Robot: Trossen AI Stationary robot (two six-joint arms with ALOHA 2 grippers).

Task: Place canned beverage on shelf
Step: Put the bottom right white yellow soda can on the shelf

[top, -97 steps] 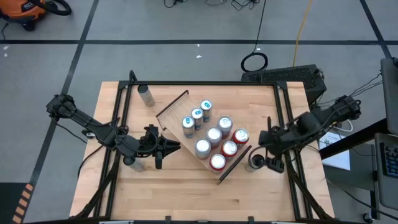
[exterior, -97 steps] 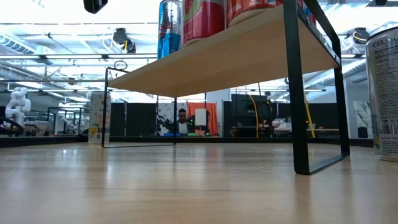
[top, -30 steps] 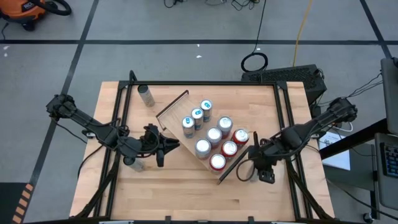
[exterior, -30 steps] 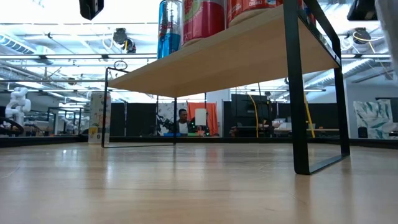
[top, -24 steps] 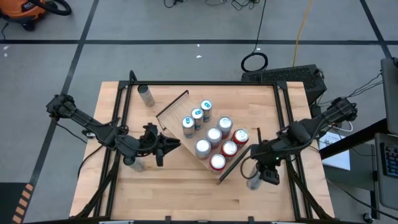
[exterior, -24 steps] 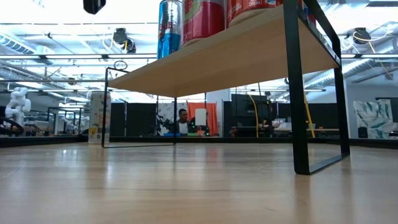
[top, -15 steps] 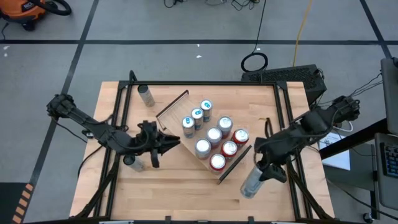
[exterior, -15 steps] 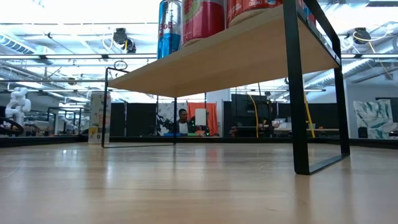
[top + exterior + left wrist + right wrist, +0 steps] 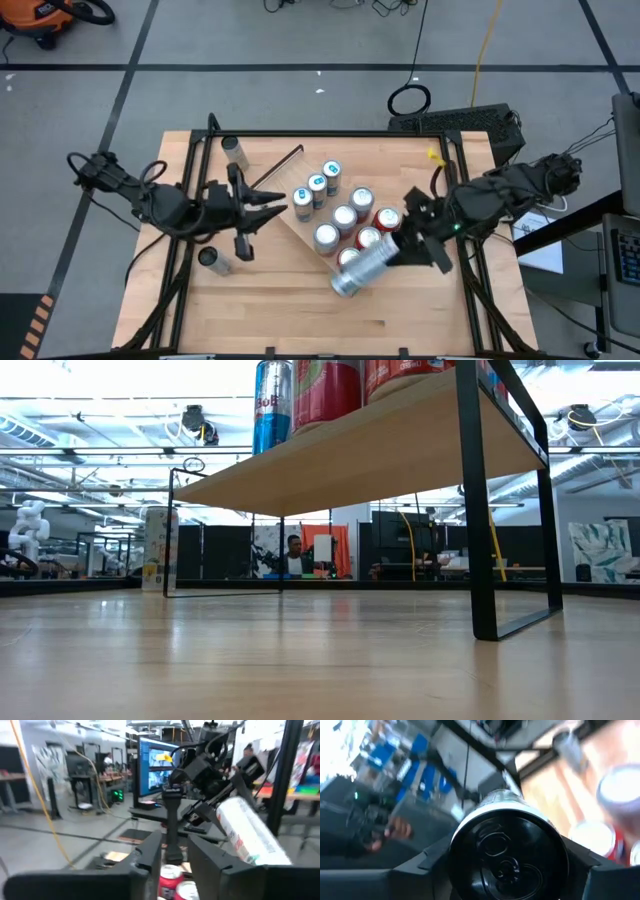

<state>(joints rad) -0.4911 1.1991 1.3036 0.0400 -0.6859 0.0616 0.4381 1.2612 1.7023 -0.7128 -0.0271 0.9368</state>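
Observation:
The shelf stands on the table and carries several upright cans. My right gripper is shut on a silver can, which lies almost level above the shelf's near right end. In the left wrist view the same can shows red and green print. My left gripper hovers by the shelf's near left corner. Its fingers stand apart with nothing held, and a black upright bar shows in the gap beyond them. A loose can stands on its base on the table below my left arm. My right gripper pinches the silver can's round wall between its two fingers, at the end nearest the wrist. The fingers come from the table's right, slanting a little down, and lie along the can. The can's tab end faces the wrist. It is lifted clear, its free end toward the near left.
Another can stands at the table's far left corner; the low view shows it as a can beyond the shelf's legs. Black frame bars run along the table's left and right sides. Bare tabletop lies near the front edge.
My right gripper has risen and swung toward the shelf with the silver can. The can has tipped from upright to almost level and now hangs over the shelf's near right end. My left gripper has risen and rolled, uncovering the loose can on the table. The shelf has stayed put.

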